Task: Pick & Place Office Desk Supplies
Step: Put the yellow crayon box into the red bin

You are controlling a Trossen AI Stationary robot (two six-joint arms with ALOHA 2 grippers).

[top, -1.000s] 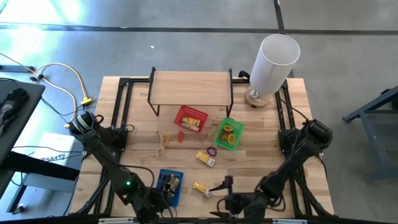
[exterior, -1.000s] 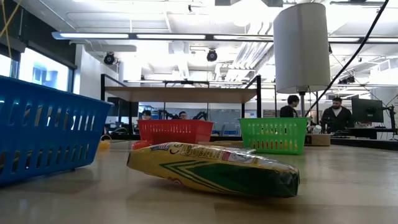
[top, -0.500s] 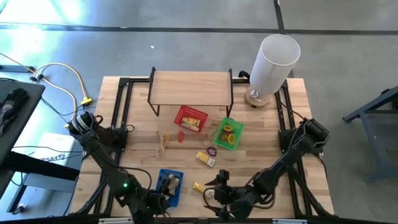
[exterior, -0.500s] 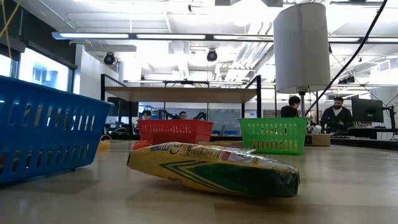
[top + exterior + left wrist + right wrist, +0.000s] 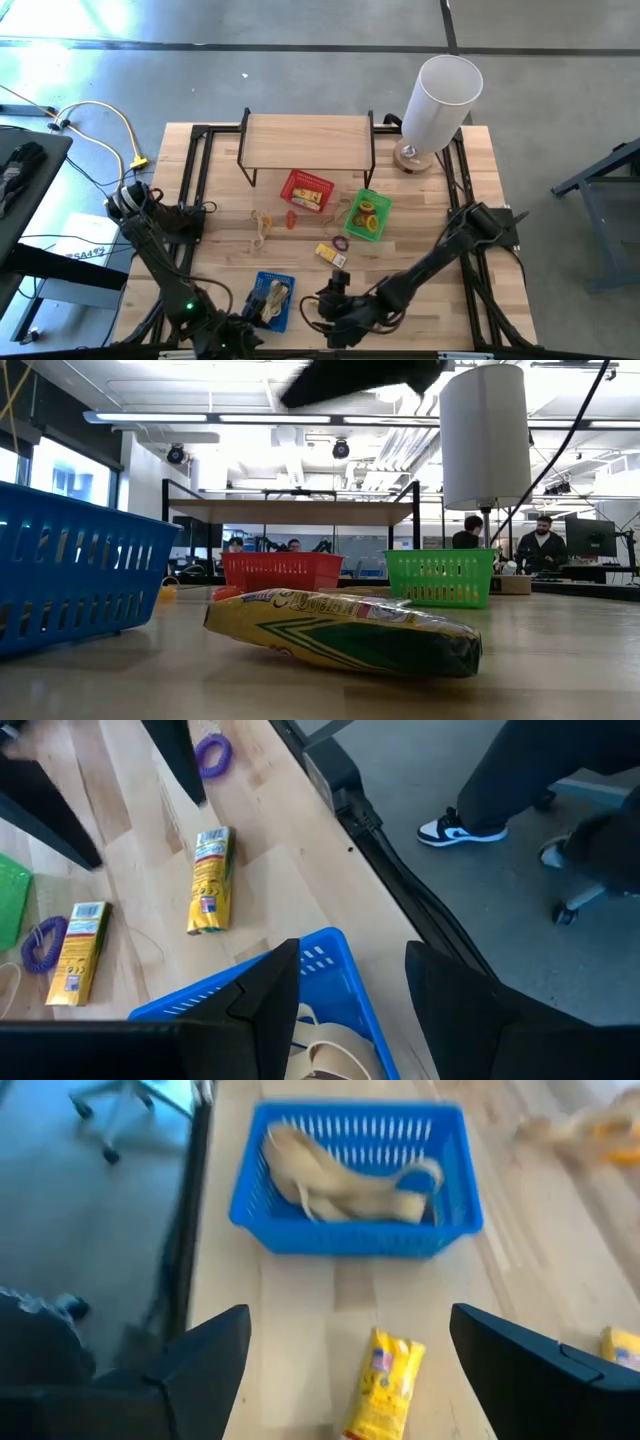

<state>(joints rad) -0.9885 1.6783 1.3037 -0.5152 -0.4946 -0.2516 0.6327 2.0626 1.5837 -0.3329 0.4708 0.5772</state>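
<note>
A yellow packet (image 5: 385,1385) lies flat on the wood near the table's front edge, next to the blue basket (image 5: 350,1230), which holds pale tan bands (image 5: 340,1180). My right gripper (image 5: 350,1315) hovers open just above the packet, one finger on either side, touching nothing. It also shows in the high view (image 5: 328,298). My left gripper (image 5: 350,960) is open over the blue basket's near rim (image 5: 320,955), with nothing between its fingers. A second yellow packet (image 5: 332,255) and a purple loop (image 5: 342,242) lie farther back.
A red basket (image 5: 305,190) and a green basket (image 5: 367,215) stand mid-table, in front of a wooden shelf (image 5: 305,140). A tall white cylinder (image 5: 440,95) stands at the far right. Loose tan bands (image 5: 260,228) lie left of centre. A person's shoe (image 5: 465,828) shows beyond the table edge.
My right gripper has swung along the near edge toward the table's left and sunk, ending over the yellow packet, still open. My left gripper has drawn back from over the blue basket toward the near left corner, uncovering the tan bands inside.
</note>
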